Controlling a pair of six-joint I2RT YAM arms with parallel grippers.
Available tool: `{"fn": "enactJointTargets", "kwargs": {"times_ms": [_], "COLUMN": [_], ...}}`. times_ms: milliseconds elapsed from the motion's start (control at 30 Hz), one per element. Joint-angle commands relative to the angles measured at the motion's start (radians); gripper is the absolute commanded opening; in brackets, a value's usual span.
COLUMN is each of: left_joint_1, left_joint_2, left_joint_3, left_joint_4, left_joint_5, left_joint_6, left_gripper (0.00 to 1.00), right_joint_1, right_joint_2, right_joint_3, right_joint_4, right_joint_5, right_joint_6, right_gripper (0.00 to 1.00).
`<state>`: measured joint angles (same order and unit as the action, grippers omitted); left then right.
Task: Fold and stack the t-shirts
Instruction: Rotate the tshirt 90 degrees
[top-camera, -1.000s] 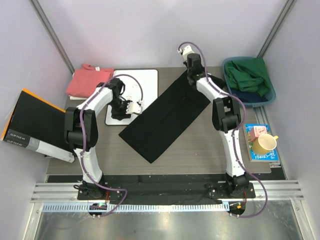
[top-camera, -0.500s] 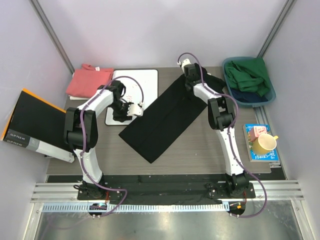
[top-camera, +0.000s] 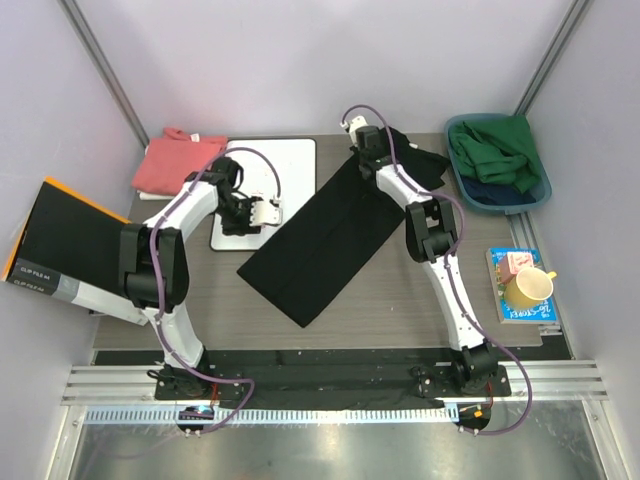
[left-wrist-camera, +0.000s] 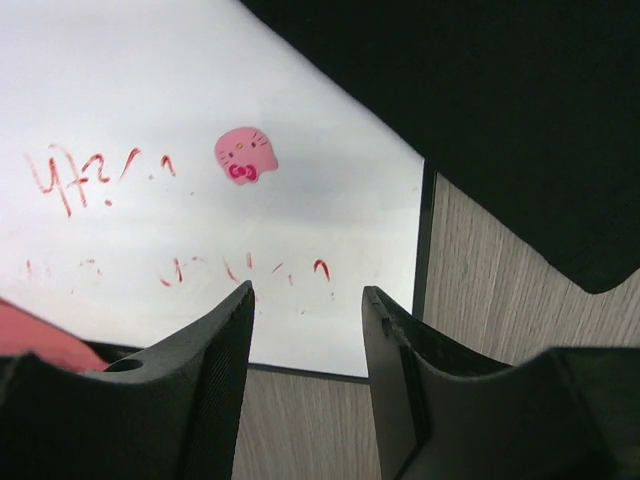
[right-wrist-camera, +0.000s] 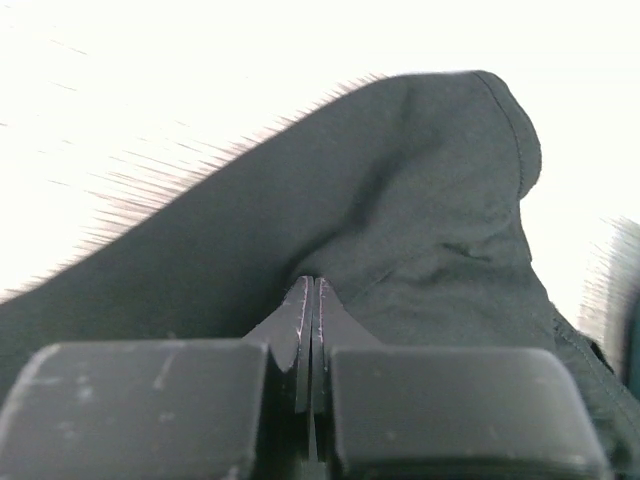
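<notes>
The black t-shirt (top-camera: 320, 235) lies as a long folded strip, diagonal across the table, with no print showing. My right gripper (top-camera: 362, 150) is at its far end, jaws shut on a pinch of the black cloth (right-wrist-camera: 420, 200), as the right wrist view (right-wrist-camera: 312, 290) shows. My left gripper (top-camera: 268, 213) is open and empty, low over the near left corner of the white board (top-camera: 290, 160), just left of the shirt's edge (left-wrist-camera: 500, 120). In the left wrist view (left-wrist-camera: 305, 300) its fingers frame the board's edge. The salmon-pink t-shirt (top-camera: 175, 160) lies folded at the far left.
A blue basket (top-camera: 540, 190) with green cloth stands at the far right. A yellow mug (top-camera: 528, 288) sits on a book (top-camera: 505, 305) at the right edge. A flat black box with orange edge (top-camera: 70, 245) lies at the left. The board (left-wrist-camera: 200, 230) bears red marks and a pink sticker.
My right gripper has moved left along the far edge with the shirt's far end, and a sleeve now shows to its right. My left gripper has shifted slightly.
</notes>
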<state>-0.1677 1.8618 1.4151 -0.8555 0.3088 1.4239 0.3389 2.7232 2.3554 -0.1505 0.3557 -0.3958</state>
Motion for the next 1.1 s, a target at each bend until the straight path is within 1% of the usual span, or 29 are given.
{"fn": "enactJointTargets", "kwargs": {"times_ms": [0, 100, 233, 367, 500, 567, 667, 700, 733, 767, 800, 833, 867, 900, 1000, 1033, 1067], "left_joint_1": [0.023, 0.037, 0.050, 0.062, 0.066, 0.068, 0.068, 0.068, 0.068, 0.068, 0.068, 0.068, 0.068, 0.066, 0.065, 0.065, 0.063], "left_joint_2": [-0.076, -0.082, -0.085, -0.101, -0.111, -0.116, -0.124, -0.127, -0.131, -0.134, -0.136, -0.145, -0.150, -0.156, -0.180, -0.185, -0.203], "left_joint_3": [-0.047, -0.053, -0.057, -0.070, -0.088, -0.094, -0.116, -0.120, -0.125, -0.131, -0.134, -0.137, -0.143, -0.146, -0.159, -0.162, -0.169], "left_joint_4": [0.078, 0.088, 0.105, 0.128, 0.138, 0.144, 0.162, 0.173, 0.183, 0.190, 0.196, 0.203, 0.210, 0.214, 0.227, 0.228, 0.228], "left_joint_5": [0.026, 0.023, 0.018, 0.019, 0.030, 0.035, 0.041, 0.041, 0.044, 0.046, 0.049, 0.053, 0.067, 0.073, 0.107, 0.110, 0.113], "left_joint_6": [-0.013, -0.017, -0.023, -0.022, -0.023, -0.025, -0.029, -0.034, -0.034, -0.036, -0.040, -0.040, -0.040, -0.043, -0.046, -0.045, -0.045], "left_gripper": [0.48, 0.48, 0.48, 0.48, 0.48, 0.48, 0.48, 0.48, 0.49, 0.49, 0.49, 0.49, 0.50, 0.50, 0.51, 0.52, 0.52], "right_joint_1": [0.052, 0.075, 0.104, 0.146, 0.182, 0.195, 0.199, 0.199, 0.192, 0.187, 0.178, 0.157, 0.144, 0.132, 0.094, 0.088, 0.081], "right_joint_2": [0.047, 0.055, 0.050, 0.049, 0.052, 0.059, 0.056, 0.047, 0.038, 0.026, -0.008, -0.029, -0.049, -0.078, -0.195, -0.273, -0.316], "right_joint_3": [0.048, 0.071, 0.077, 0.090, 0.102, 0.114, 0.104, 0.094, 0.082, 0.059, 0.044, 0.027, 0.000, -0.016, -0.068, -0.088, -0.144], "right_joint_4": [-0.043, -0.050, -0.081, -0.110, -0.113, -0.110, -0.046, 0.035, 0.072, 0.107, 0.177, 0.199, 0.213, 0.236, 0.224, 0.212, 0.200], "right_joint_5": [-0.086, -0.086, -0.149, -0.248, -0.296, -0.285, -0.148, -0.077, 0.056, 0.104, 0.141, 0.201, 0.219, 0.236, 0.253, 0.240, 0.188], "right_joint_6": [-0.004, -0.017, -0.028, -0.031, -0.051, -0.061, -0.075, -0.096, -0.115, -0.127, -0.136, -0.144, -0.143, -0.140, -0.120, -0.114, -0.098], "right_gripper": [0.01, 0.01, 0.01, 0.01, 0.01, 0.01, 0.01, 0.04, 0.07, 0.11, 0.13, 0.23, 0.29, 0.39, 0.46, 0.48, 0.49]}}
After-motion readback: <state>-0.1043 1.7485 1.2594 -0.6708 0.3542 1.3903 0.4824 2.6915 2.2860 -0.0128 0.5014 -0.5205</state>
